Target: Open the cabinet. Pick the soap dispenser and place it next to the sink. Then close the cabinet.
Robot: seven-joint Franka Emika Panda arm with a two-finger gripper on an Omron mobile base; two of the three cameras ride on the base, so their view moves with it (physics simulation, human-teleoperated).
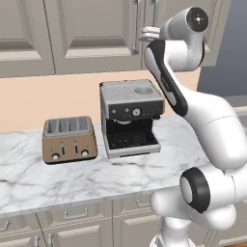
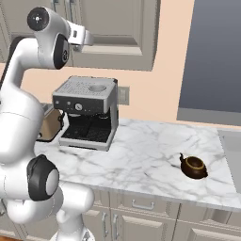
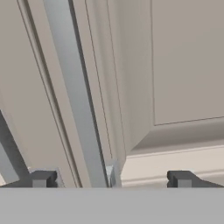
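The tall greige cabinet point(image 1: 96, 29) point(image 2: 122, 28) hangs above the counter with both doors shut. My gripper point(image 3: 111, 179) is raised to its door edge and stands open. A long silver bar handle point(image 3: 74, 87) runs down between the two fingertips point(image 3: 41, 178), nearer the left one. From the base views my gripper point(image 1: 145, 34) point(image 2: 87, 38) is level with the lower end of the handles point(image 1: 137, 24). The soap dispenser is out of view. The edge of the grey sink point(image 2: 231, 150) shows at the far right of the marble counter.
A brown toaster point(image 1: 67, 139) and a silver coffee machine point(image 1: 130, 116) point(image 2: 89, 110) stand on the counter below the cabinet. A small brown teapot point(image 2: 193, 166) sits left of the sink. Low drawer cabinets point(image 1: 72, 217) run under the counter.
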